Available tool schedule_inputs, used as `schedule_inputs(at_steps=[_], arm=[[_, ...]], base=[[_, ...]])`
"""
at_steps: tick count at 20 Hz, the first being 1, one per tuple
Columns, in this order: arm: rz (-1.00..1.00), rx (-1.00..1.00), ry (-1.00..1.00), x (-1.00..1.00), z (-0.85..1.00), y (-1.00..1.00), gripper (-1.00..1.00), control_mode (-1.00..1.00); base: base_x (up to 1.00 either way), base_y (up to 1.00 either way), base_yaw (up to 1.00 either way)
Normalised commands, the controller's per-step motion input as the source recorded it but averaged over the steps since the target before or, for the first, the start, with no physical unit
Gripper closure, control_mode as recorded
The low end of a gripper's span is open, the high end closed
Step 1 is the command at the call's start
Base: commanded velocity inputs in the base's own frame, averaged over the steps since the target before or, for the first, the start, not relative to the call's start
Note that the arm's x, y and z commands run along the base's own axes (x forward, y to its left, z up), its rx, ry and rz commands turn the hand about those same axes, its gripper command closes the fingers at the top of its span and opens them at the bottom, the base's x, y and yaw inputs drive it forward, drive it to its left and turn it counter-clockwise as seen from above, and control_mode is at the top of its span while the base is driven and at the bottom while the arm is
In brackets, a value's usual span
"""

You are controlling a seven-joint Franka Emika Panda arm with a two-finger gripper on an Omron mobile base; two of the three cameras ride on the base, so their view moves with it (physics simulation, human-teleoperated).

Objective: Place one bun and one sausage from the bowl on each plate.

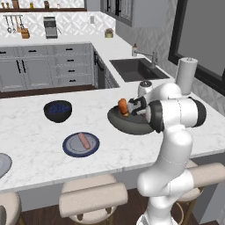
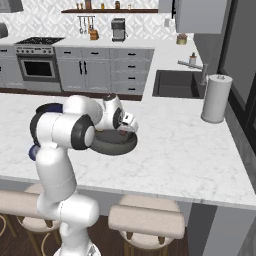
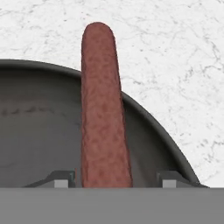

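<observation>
Hand view gives me the sausage (image 3: 104,109) dead centre, a long reddish-brown rod running from the bottom of the frame straight up past the far rim of the bowl (image 3: 39,127) and out over the marble. Its long axis lies along the line I'm looking down, so it points away from the end effector (image 3: 115,178). The two dark tips sit at the lower edge, one on each side of the sausage's near end, and neither appears to touch its sides; whether the sausage is pinched higher up the fingers, below the frame edge, I cannot tell from here.

Over in the left base view, I pick up an orange-red piece at centre frame, right at the end effector (image 1: 128,107) and above the bowl (image 1: 127,125); I judge that's a bun, not this sausage. Left of it and lower in the frame sits the blue-rimmed plate (image 1: 70,149), which already carries a sausage (image 1: 84,140). The plain grey plate (image 1: 3,163) peeks in at the far left edge of the surface (image 1: 35,132).

My read: this sausage belongs on the grey plate, well apart to the left, so I'd need a long leftward swing.
</observation>
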Motion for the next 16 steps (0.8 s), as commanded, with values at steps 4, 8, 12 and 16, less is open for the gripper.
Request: schedule_inputs(at_steps=[4,8,12,16], arm=[[-0.1,0.0,0.0,0.0,-0.22,0.0,1.0,-1.0],[-0.22,0.01,-0.05,-0.22,0.05,0.04,1.0,-1.0],[-0.19,0.11,-0.06,-0.9,0.99,-0.01,1.0,-1.0],[-0.08,0.19,-0.1,-1.0,1.0,-0.13,1.0,-1.0]], base=[[0.0,0.0,0.0],[0.0,0.0,0.0],[0.0,0.0,0.0],[0.0,0.0,0.0]])
